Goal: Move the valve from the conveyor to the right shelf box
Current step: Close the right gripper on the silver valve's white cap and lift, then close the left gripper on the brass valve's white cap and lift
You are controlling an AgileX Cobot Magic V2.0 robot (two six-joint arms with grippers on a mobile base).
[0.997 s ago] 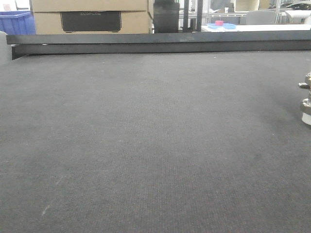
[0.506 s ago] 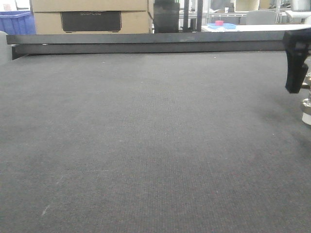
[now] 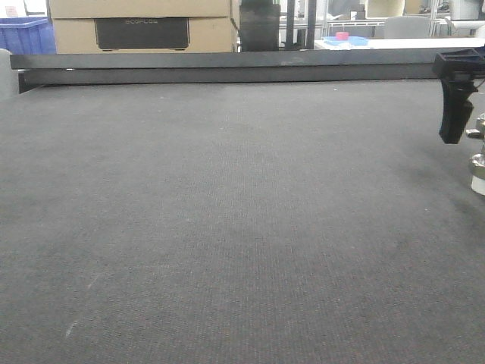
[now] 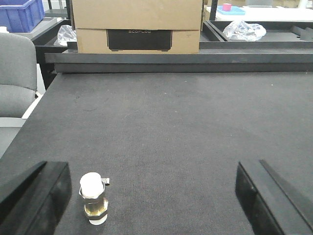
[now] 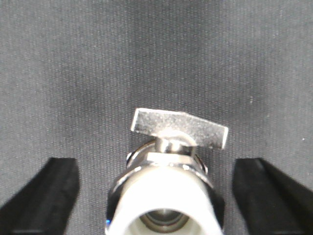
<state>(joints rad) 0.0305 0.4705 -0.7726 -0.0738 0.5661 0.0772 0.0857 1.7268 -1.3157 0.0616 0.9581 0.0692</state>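
A silvery valve (image 5: 168, 188) with a white cap and a flat handle stands on the dark grey conveyor belt (image 3: 227, 212). In the front view it (image 3: 478, 155) is at the far right edge. My right gripper (image 5: 157, 198) is open, with a black finger on each side of the valve, clear of it. One of its fingers (image 3: 453, 106) shows in the front view, just above and left of the valve. My left gripper (image 4: 154, 205) is open and empty high above the belt. A like valve (image 4: 94, 198) stands near its left finger (image 4: 36, 196).
A long black rail (image 3: 227, 67) edges the far side of the belt. Behind it stand a cardboard box (image 4: 137, 24), a blue bin (image 3: 26, 34) and clear bags (image 4: 244, 30). A grey chair (image 4: 17, 73) is off the belt's left edge.
My right gripper's black finger has come into the front view at the right edge and shifted slightly left beside the valve. The valve has not moved.
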